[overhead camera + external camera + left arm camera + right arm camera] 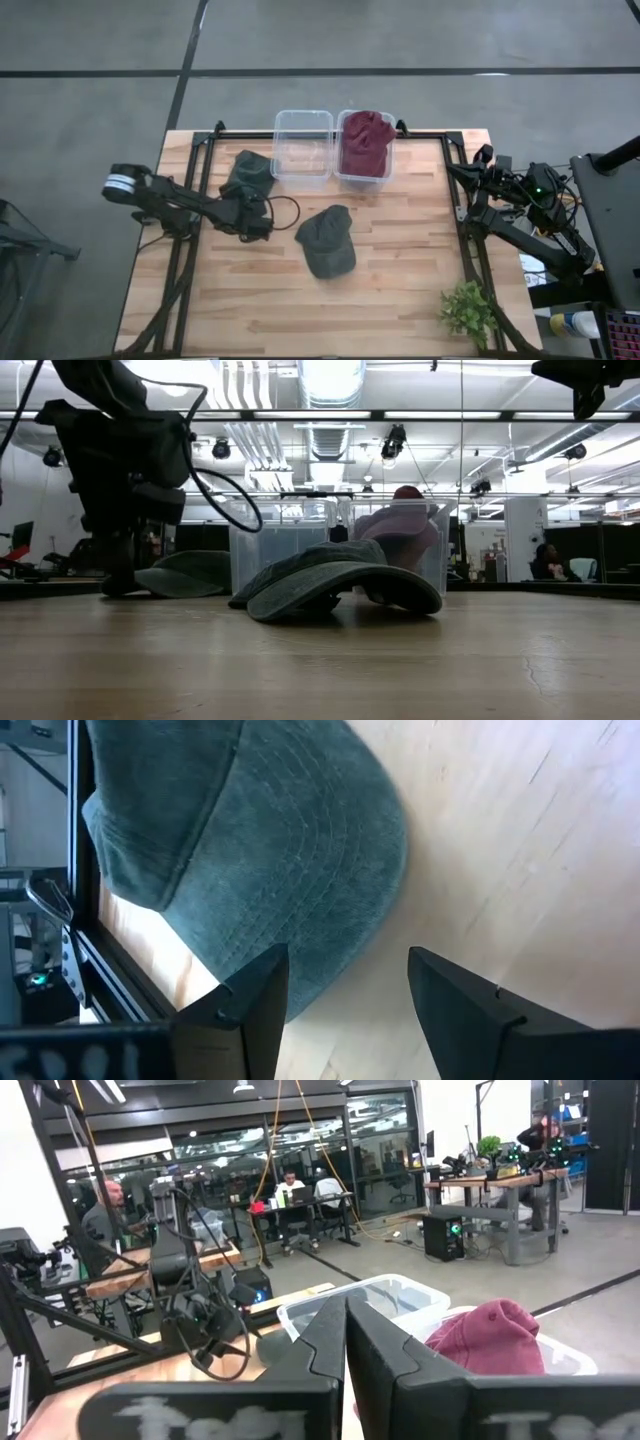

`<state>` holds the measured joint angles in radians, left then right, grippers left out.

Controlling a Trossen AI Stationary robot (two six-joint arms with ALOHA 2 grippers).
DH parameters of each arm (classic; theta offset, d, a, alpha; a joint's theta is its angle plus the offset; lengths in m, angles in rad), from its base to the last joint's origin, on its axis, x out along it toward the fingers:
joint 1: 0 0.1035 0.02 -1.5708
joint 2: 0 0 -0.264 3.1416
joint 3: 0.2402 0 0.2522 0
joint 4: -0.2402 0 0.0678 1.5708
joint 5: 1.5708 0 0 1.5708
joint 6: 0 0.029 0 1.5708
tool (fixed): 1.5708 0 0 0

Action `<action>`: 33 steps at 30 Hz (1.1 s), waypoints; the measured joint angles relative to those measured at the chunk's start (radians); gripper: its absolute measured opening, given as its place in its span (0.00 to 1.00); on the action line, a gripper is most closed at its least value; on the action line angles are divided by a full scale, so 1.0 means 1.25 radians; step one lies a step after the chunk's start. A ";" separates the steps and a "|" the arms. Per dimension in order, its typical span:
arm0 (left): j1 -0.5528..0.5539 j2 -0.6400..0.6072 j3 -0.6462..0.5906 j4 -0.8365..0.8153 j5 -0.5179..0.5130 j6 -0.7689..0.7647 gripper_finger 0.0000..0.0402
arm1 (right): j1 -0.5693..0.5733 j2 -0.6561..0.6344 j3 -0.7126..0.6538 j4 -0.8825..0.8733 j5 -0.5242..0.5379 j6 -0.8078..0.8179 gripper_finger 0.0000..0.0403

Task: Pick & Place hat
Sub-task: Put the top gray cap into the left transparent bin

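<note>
Left wrist view: open tool (345, 990) over green hat (270, 850).

Two bins sit side by side at the table's (400, 290) far edge: the left bin (302, 145) and the right bin (364, 150) (a hat (364, 140) in it). Another hat (327, 241) lies mid-table, a third (249, 172) left of the bins, a plant (468, 310) at the near right corner.

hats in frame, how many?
3. Green hat mid-table; second green hat left of the empty clear bin, by the left gripper; maroon hat in the right bin. More could be hidden beneath it.
</note>
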<state>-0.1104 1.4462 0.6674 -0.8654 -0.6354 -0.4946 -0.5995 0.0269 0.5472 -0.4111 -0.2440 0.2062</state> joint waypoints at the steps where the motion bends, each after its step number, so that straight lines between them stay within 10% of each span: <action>1: 0.000 0.005 0.000 0.001 0.002 0.003 0.50 | 0.000 0.000 0.000 0.000 0.000 0.000 0.02; 24: 0.025 0.146 -0.031 0.089 -0.172 0.118 0.48 | 0.000 0.000 0.000 0.000 0.000 0.018 0.02; 33: 0.051 0.150 -0.036 0.088 -0.239 0.083 0.10 | 0.000 0.000 0.000 0.000 0.000 0.019 0.02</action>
<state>-0.0468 1.6341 0.6229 -0.7559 -0.9347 -0.3903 -0.5997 0.0269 0.5472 -0.4110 -0.2440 0.2296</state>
